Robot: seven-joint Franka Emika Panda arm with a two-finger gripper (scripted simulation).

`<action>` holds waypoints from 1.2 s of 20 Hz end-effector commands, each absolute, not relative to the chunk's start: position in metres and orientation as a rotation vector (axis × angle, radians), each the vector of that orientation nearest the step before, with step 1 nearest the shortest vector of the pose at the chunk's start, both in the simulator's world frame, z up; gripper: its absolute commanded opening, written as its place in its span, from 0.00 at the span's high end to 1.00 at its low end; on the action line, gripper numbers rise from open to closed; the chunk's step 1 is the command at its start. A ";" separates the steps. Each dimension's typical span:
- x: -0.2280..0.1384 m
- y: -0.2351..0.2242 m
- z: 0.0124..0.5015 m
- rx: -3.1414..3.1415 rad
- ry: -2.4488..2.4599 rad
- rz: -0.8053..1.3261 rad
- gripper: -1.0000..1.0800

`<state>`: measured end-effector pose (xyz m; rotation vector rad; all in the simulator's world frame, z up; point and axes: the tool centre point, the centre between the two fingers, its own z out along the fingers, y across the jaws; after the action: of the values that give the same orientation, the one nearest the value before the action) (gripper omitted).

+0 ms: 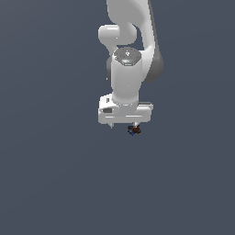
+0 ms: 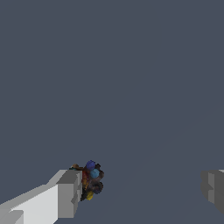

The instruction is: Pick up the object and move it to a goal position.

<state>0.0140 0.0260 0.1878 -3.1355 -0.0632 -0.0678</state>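
The object [image 1: 134,130] is a tiny dark lump with red and blue specks, just below the white hand in the exterior view. In the wrist view the object [image 2: 91,180] lies against the inner face of one grey fingertip [image 2: 70,192]. The other fingertip [image 2: 213,187] stands far from it, with a wide gap between them. My gripper [image 1: 123,126] is open and points straight down; it also shows in the wrist view [image 2: 142,190]. Only one finger touches the object. Whether the object rests on the floor or hangs above it cannot be told.
A plain dark grey-blue floor [image 1: 55,183] fills both views. The white arm [image 1: 126,69] rises above the hand towards the top of the exterior view. No other objects or edges show.
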 end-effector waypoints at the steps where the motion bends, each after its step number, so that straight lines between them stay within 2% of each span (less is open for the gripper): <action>1: 0.014 0.026 0.188 -3.136 -0.063 -0.068 0.04; 24: 0.003 0.035 0.171 -3.116 0.052 -0.002 0.04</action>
<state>0.0036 0.0331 0.1723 -3.1161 0.0239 -0.0028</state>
